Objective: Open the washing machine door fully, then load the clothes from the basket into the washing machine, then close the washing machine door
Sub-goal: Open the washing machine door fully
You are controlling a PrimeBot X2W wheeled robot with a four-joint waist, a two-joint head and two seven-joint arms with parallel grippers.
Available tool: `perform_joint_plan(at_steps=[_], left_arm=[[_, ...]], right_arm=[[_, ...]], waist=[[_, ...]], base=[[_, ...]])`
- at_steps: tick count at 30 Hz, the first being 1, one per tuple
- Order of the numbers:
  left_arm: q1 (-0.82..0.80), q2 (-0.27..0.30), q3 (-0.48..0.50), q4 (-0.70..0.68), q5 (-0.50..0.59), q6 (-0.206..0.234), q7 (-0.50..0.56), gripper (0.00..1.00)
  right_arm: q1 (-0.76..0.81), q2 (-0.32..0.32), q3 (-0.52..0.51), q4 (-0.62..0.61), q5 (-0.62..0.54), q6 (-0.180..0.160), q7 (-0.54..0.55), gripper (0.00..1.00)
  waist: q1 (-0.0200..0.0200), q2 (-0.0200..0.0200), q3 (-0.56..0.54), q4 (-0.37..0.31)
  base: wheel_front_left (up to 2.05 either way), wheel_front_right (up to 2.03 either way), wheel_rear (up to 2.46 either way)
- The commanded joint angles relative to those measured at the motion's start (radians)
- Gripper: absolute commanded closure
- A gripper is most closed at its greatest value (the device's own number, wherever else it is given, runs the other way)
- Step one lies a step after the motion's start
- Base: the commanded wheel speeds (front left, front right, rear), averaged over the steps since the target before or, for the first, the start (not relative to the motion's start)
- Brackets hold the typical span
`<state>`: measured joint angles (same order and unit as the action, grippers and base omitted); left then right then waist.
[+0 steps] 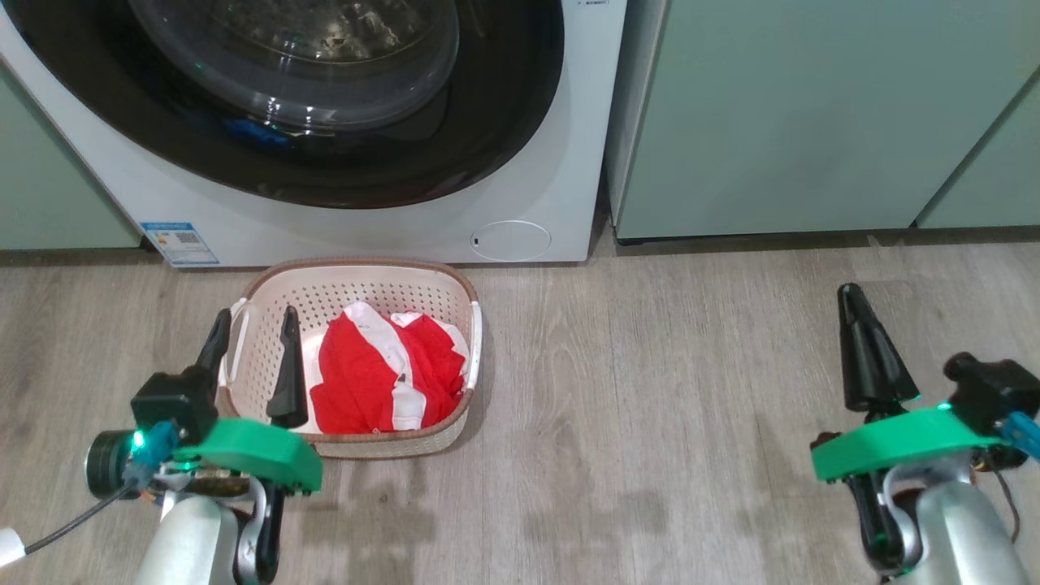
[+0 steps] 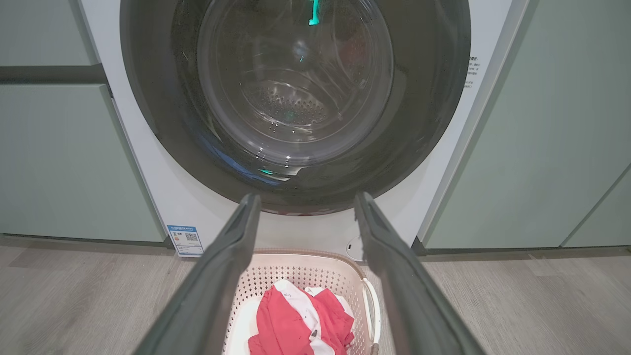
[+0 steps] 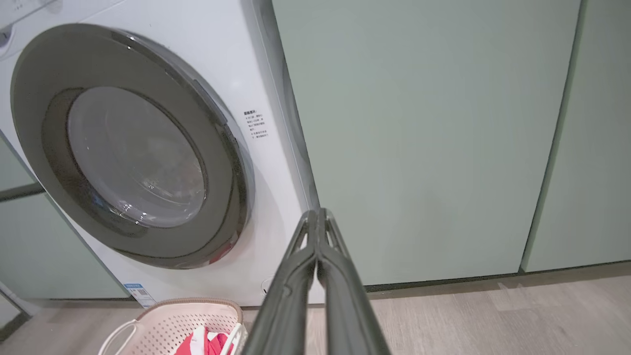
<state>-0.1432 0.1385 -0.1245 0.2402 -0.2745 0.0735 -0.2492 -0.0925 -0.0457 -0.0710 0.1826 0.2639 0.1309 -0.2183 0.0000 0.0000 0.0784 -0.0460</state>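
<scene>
The washing machine point(image 1: 561, 146) stands ahead with its round black-rimmed door point(image 1: 325, 106) closed against the front; the door point(image 2: 296, 98) and the door point(image 3: 133, 153) look the same in both wrist views. The cream basket point(image 1: 357, 280) sits on the floor before it, holding red and white clothes point(image 1: 382, 370). My left gripper point(image 1: 253, 318) hovers open over the basket's left side, nothing between its fingers point(image 2: 222, 266). Off to the right above bare floor, my right gripper point(image 1: 851, 294) is shut on nothing, its fingers point(image 3: 318, 236) pressed together.
Pale green cabinet doors point(image 1: 812, 114) flank the machine on the right, and another point(image 1: 49, 179) on the left. Wood-look floor point(image 1: 650, 390) spreads between the basket and my right arm. A blue-white sticker point(image 1: 179, 242) and a small round hatch point(image 1: 510, 240) mark the machine's lower front.
</scene>
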Motion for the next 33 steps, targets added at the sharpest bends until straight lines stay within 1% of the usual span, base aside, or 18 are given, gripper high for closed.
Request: perform_joint_plan(at_steps=[1, 4, 8, 11, 13, 15, 19, 23, 28, 33], left_arm=[[-0.046, 0.024, 0.032, -0.039, -0.006, 0.002, -0.012, 0.0], [-0.047, 0.024, 0.031, -0.04, -0.008, 0.002, -0.012, 0.0], [-0.051, 0.024, 0.03, -0.046, -0.011, 0.0, -0.012, 0.0], [-0.059, 0.025, 0.027, -0.057, -0.01, -0.001, -0.012, 0.0], [-0.066, 0.026, 0.025, -0.068, -0.009, -0.002, -0.012, 0.0], [-0.077, 0.028, 0.023, -0.081, -0.008, -0.004, -0.012, 0.0], [-0.103, 0.032, 0.017, -0.108, -0.007, -0.01, -0.012, 0.0], [-0.141, 0.026, -0.001, -0.146, -0.002, -0.014, -0.009, 0.0], [-0.189, 0.019, -0.018, -0.186, 0.0, -0.024, -0.009, 0.0], [-0.229, 0.01, -0.032, -0.212, 0.0, -0.034, -0.01, 0.0]], right_arm=[[-0.039, -0.004, 0.02, -0.034, 0.025, 0.0, -0.013, 1.0], [-0.044, -0.004, 0.007, -0.024, 0.221, 0.0, -0.015, 1.0], [-0.07, -0.004, 0.013, 0.002, 0.615, 0.0, 0.013, 1.0], [-0.103, -0.004, 0.016, 0.012, 0.863, 0.0, 0.05, 1.0], [-0.135, -0.004, 0.012, 0.025, 0.983, 0.0, 0.081, 1.0], [-0.176, -0.004, 0.005, 0.043, 1.071, 0.0, 0.119, 1.0], [-0.281, -0.007, -0.023, 0.106, 1.187, 0.0, 0.19, 1.0], [-0.413, -0.035, -0.047, 0.197, 1.251, 0.0, 0.259, 1.0], [-0.586, -0.074, -0.053, 0.312, 1.297, 0.0, 0.338, 1.0], [-0.746, -0.114, -0.02, 0.412, 1.297, 0.0, 0.424, 1.0]], waist=[[0.0, 0.0, 0.0, 0.001], [0.0, 0.0, 0.002, 0.002], [0.0, 0.0, 0.01, 0.003], [0.0, 0.0, 0.027, 0.003], [0.0, 0.0, 0.042, 0.004], [0.0, 0.0, 0.066, 0.006], [0.0, 0.0, 0.118, 0.017], [0.0, 0.0, 0.185, 0.046], [0.0, 0.0, 0.264, 0.087], [0.0, 0.0, 0.333, 0.123]], base=[[0.0, 0.0, 0.0], [0.0, 0.0, 0.0], [0.0, 0.0, 0.0], [0.0, 0.0, 0.0], [0.0, 0.0, 0.0], [0.0, 0.0, 0.0], [0.0, 0.0, 0.0], [0.0, 0.0, 0.0], [0.0, 0.0, 0.0], [0.0, 0.0, 0.0]])
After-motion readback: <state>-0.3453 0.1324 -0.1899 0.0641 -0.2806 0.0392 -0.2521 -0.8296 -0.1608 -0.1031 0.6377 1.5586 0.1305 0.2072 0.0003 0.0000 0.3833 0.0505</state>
